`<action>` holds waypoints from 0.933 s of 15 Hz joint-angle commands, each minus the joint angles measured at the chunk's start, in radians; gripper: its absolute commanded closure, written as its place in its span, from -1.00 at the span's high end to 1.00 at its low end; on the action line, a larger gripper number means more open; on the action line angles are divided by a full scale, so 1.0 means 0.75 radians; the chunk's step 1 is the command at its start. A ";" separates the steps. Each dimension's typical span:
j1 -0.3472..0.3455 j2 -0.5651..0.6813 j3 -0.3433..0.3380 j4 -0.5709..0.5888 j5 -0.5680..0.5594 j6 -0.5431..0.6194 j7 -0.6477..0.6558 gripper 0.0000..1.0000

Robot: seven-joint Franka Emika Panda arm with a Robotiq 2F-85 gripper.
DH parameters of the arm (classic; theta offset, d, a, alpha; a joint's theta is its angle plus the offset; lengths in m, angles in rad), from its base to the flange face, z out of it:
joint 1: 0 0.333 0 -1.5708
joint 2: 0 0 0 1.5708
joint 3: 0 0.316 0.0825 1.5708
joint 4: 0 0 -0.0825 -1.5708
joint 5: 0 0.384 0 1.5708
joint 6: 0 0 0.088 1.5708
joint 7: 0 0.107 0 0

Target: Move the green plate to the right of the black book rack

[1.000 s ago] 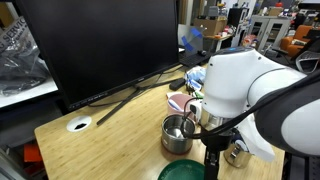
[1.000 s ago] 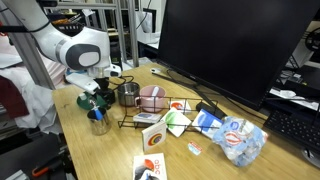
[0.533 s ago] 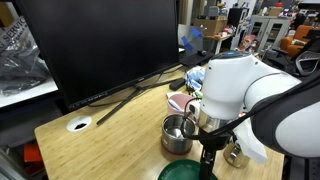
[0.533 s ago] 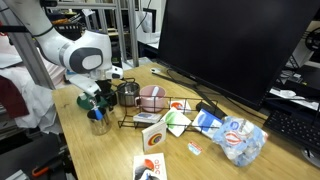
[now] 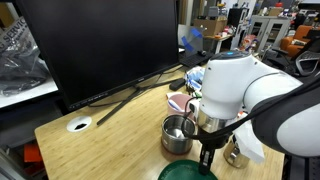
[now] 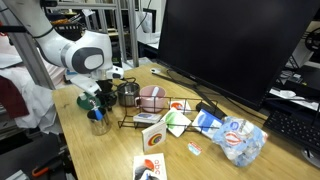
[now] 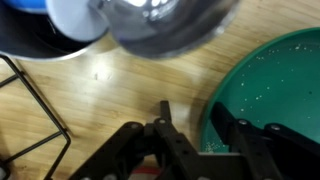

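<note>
1. End effector (image 7: 200,120) is open, straddling the rim of the green plate (image 7: 275,95), right beside the steel pot (image 7: 165,20).
2. I'd pinch the rim squarely and lift clear of the pot.
3. The black book rack (image 6: 150,108) sits past the pot.
4. Wooden bench (image 5: 100,135), big monitor (image 5: 100,45) behind, busy lab.

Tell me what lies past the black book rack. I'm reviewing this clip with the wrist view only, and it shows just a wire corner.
Observer: In an exterior view, the black book rack stands between the steel pot and some loose packets.
Operator: Which side of the pot is the green plate on?
Observer: The green plate lies on the pot's far side from the rack, near the table's end.
Operator: Anything tall nearby?
Observer: A large black monitor stands behind the rack.
</note>
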 commanded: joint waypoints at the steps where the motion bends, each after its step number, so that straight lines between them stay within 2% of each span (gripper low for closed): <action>1: 0.006 0.021 -0.008 0.019 -0.018 0.017 0.026 -0.34; 3: 0.003 0.020 -0.006 0.019 -0.013 0.019 0.023 -0.45; 4: -0.002 0.020 0.000 0.022 -0.008 0.006 0.012 -0.81; 5: -0.006 0.021 0.004 0.024 -0.002 -0.002 0.005 -0.90; 6: -0.014 0.019 0.012 0.023 0.008 -0.006 -0.008 -0.89; 7: -0.017 0.016 0.016 0.021 0.014 -0.009 -0.014 -1.00; 14: -0.042 0.016 0.053 0.023 0.069 -0.014 -0.069 -0.96</action>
